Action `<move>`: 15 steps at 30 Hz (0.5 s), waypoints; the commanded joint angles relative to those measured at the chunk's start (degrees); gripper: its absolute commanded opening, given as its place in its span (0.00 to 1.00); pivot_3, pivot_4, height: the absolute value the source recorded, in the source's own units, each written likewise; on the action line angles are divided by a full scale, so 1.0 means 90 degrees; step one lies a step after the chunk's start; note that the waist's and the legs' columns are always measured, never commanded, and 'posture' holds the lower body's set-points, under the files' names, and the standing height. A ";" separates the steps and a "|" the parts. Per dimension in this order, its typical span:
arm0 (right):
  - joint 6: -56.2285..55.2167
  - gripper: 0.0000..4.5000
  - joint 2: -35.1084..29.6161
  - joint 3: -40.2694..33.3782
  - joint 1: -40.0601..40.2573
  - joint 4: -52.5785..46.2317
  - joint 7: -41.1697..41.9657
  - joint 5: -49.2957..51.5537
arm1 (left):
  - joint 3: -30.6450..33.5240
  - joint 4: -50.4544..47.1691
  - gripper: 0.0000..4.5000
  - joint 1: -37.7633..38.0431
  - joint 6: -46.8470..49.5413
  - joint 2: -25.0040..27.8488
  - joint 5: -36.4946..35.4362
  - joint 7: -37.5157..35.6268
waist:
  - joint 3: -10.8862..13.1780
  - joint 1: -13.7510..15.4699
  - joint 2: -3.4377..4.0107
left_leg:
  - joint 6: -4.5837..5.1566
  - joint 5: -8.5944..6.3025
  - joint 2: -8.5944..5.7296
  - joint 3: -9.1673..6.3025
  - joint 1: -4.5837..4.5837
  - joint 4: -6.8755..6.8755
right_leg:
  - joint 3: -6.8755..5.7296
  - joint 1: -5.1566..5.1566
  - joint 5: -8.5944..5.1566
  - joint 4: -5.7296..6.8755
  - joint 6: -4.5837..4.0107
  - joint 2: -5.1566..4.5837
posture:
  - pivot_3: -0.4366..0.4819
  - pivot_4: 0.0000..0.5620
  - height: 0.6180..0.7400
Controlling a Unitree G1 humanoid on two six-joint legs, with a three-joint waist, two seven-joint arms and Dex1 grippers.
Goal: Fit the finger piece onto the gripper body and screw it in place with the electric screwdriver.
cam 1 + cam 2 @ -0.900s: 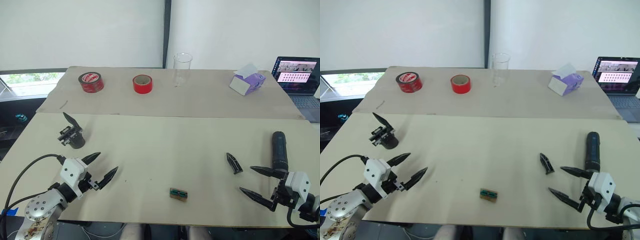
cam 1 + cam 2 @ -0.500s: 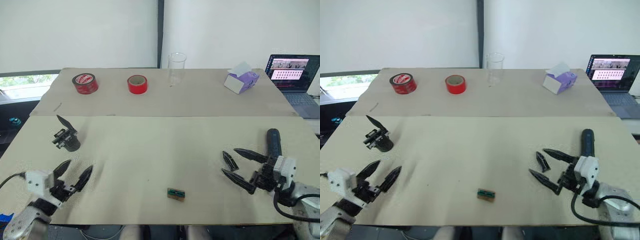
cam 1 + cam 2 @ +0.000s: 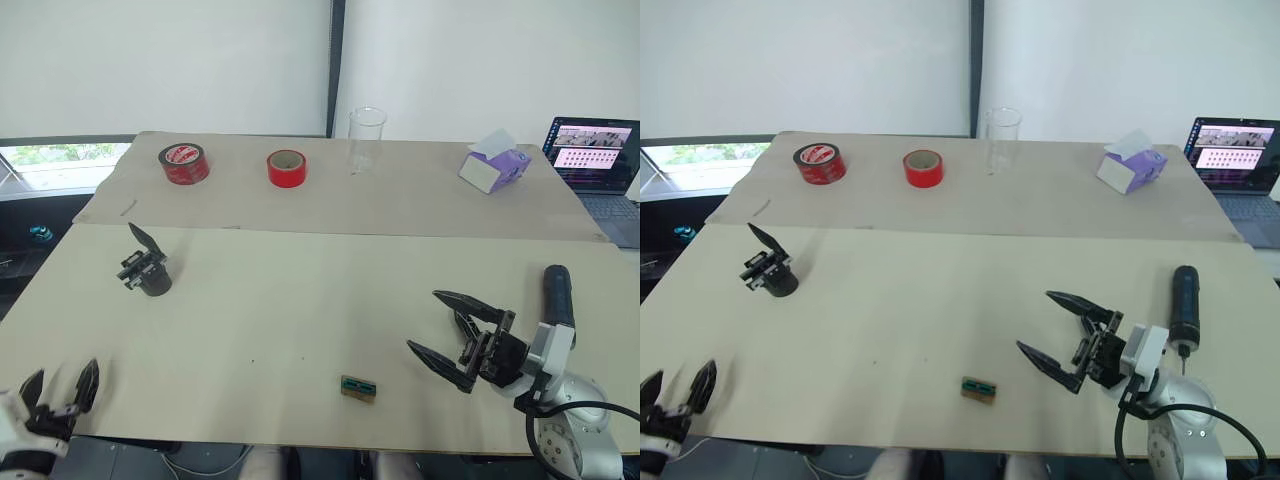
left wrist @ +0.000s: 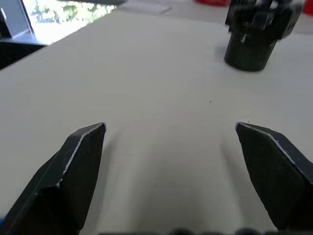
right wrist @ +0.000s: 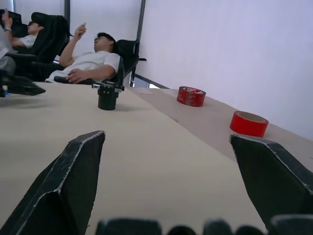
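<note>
The gripper body (image 3: pixel 148 272) stands at the left of the near table, its pointed finger sticking up; in the left wrist view the gripper body (image 4: pixel 257 34) is ahead of my fingers. My left gripper (image 3: pixel 62 381) is open at the near left corner, well short of it. The finger piece (image 3: pixel 465 326) lies at the right, partly covered by my open right gripper (image 3: pixel 425 322), which points left with nothing held. The electric screwdriver (image 3: pixel 557 295) lies just right of that arm. The right wrist view looks across the table to the gripper body (image 5: pixel 107 96).
A small green-brown piece (image 3: pixel 357 388) lies near the front edge. On the far table stand two red tape rolls (image 3: pixel 183 163) (image 3: pixel 287 167), a clear cup (image 3: pixel 366 138), a purple box (image 3: pixel 495 165) and a laptop (image 3: pixel 593 150). People (image 5: pixel 88 61) sit in chairs beyond the left side.
My right gripper has swung left and inward, over the finger piece, staying open. My left gripper has drawn back to the near left corner. The head camera shifted in between.
</note>
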 commanded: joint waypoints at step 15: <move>-0.0061 1.00 -0.0313 -0.0199 0.0264 0.0201 0.0380 0.0174 | -0.1798 0.2187 1.00 -0.3321 0.0437 0.0711 0.1751 0.0724 | -0.0006 -0.0023 -0.0004 | 0.0029 0.0035 0.0003 0.0008 -0.0003 -0.0004 | -0.0002 0.0018 0.0029 0.0014 0.0037 0.0025 | 0.48 0.27 1.00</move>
